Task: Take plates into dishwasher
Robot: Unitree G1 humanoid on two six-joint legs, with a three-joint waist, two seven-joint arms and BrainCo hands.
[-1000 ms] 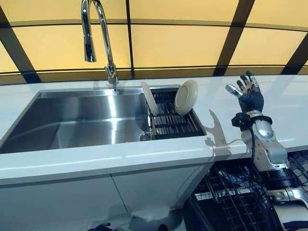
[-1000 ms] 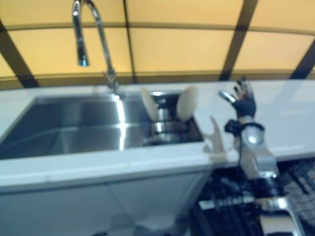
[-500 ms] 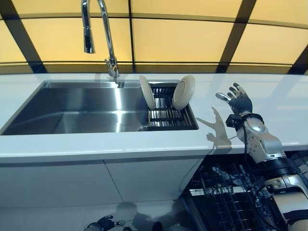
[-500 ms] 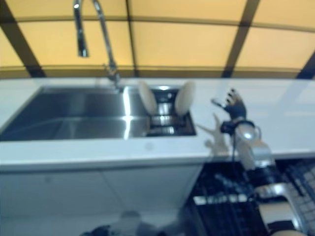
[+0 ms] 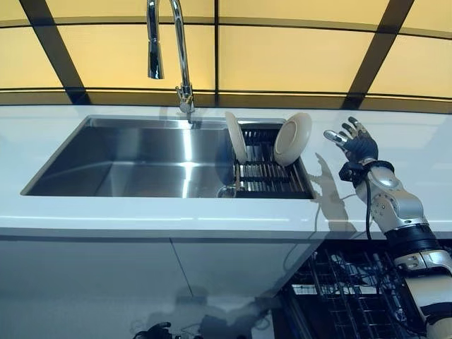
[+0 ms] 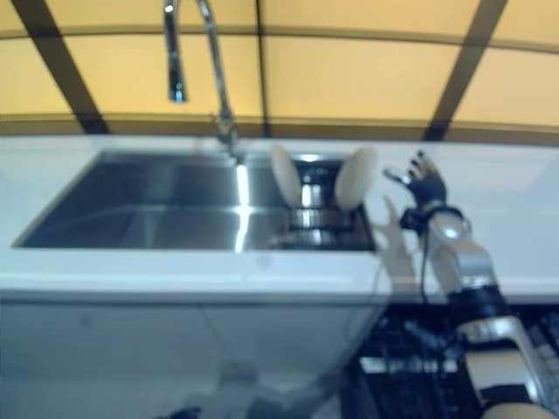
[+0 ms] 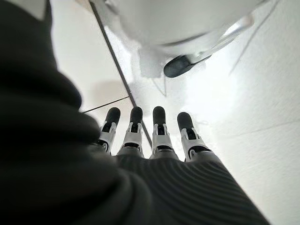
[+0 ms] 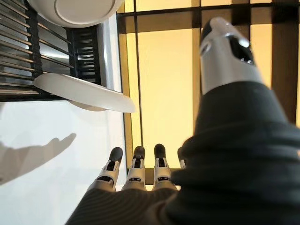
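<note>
Over the white counter, just right of the sink, the right hand hangs with its fingers spread and straight, palm turned toward the plates, holding nothing. My read is that it's opened up like that on purpose, lining up to take the nearer plate by its rim, since a curled hand couldn't slip round the edge. The left hand shows in its own wrist view and just barely at the bottom edge of both head views, fingers straight and relaxed and pointing down at the floor, so it looks parked out of the way for now. Moving out from the right hand, the round plate stands almost upright in the dark slatted drying rack, leaning toward the hand's side, and it sits close to the fingers but not touching them yet. A second plate stands on edge at the rack's other end, tipped the opposite way, near the middle of the basin. Both are propped like that because the slats hold them on edge to drain. The rack fills the right end of the steel sink, with the tall faucet behind it. Down below the counter on the right you can see the dishwasher rack pulled out, wire basket waiting, so neither plate has made the trip so far.
</note>
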